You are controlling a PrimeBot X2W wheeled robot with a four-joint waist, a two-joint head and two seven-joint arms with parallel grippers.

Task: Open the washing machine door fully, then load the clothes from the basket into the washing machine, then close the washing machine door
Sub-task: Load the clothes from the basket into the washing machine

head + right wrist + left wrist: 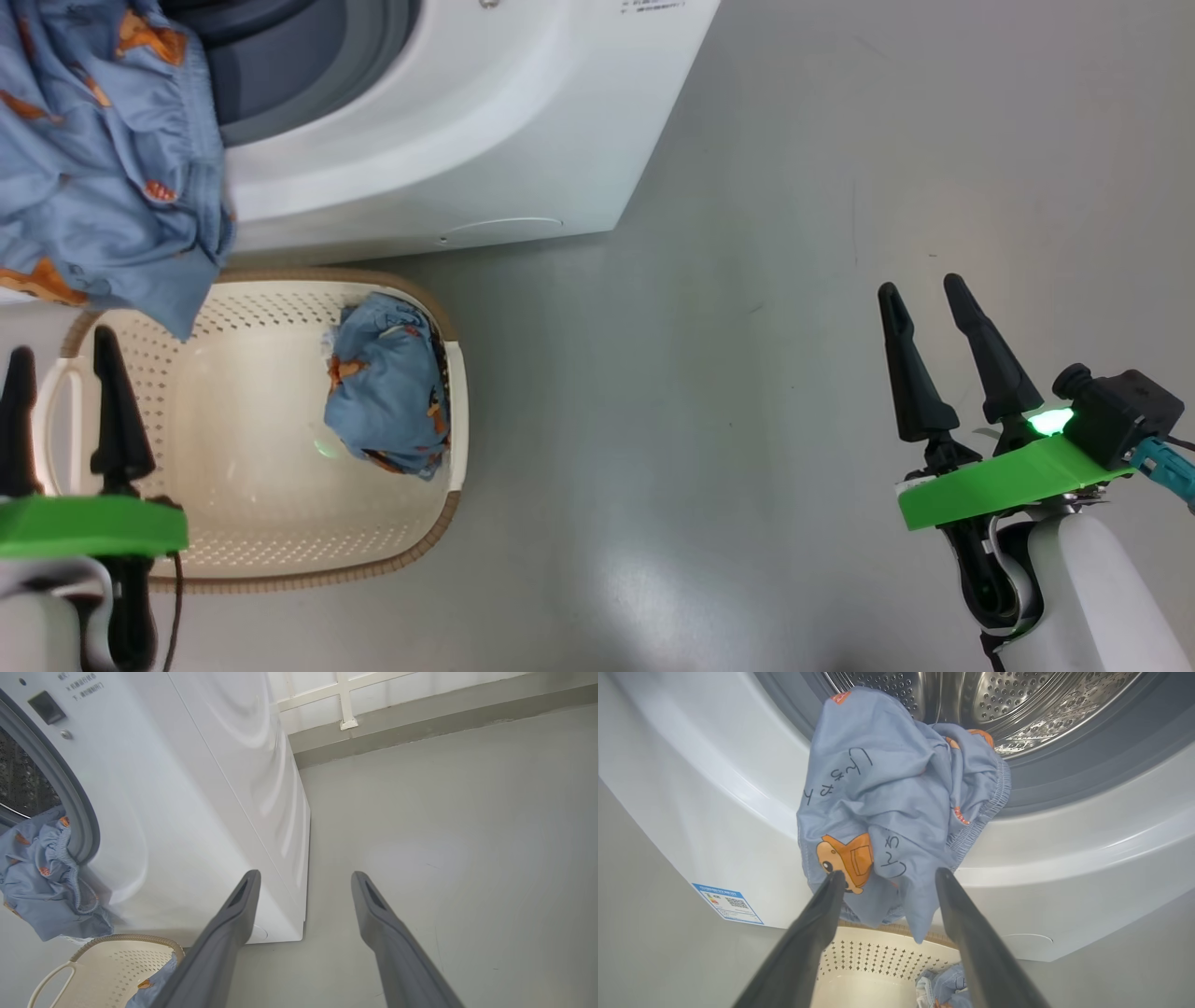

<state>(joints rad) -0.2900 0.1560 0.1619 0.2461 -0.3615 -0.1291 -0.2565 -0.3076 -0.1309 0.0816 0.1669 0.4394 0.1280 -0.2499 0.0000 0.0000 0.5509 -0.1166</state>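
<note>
- You had two bundles of clothes in sight. The first bundle hung out of the washing machine at 10 o'clock in the head view. It was draped over the lip of the opening, with its tail dropping toward the basket.
- The second bundle lay inside that one basket, against its 3 o'clock wall.
- The basket stood on the floor at 8 o'clock, just in front of the machine.
- Your left gripper hung over the basket's 9 o'clock end with both fingers spread wide and nothing clamped between them. In the left wrist view the first bundle sat just past the tips of the left gripper. You could not tell whether cloth and tips touched.
- Your right gripper was at 4 o'clock, its two fingers equally wide apart and empty, above bare floor and well apart from the basket.
- The left wrist view gave you one steel drum at 1 o'clock, one grey gasket around it, and one blue label at 8 o'clock.
</note>
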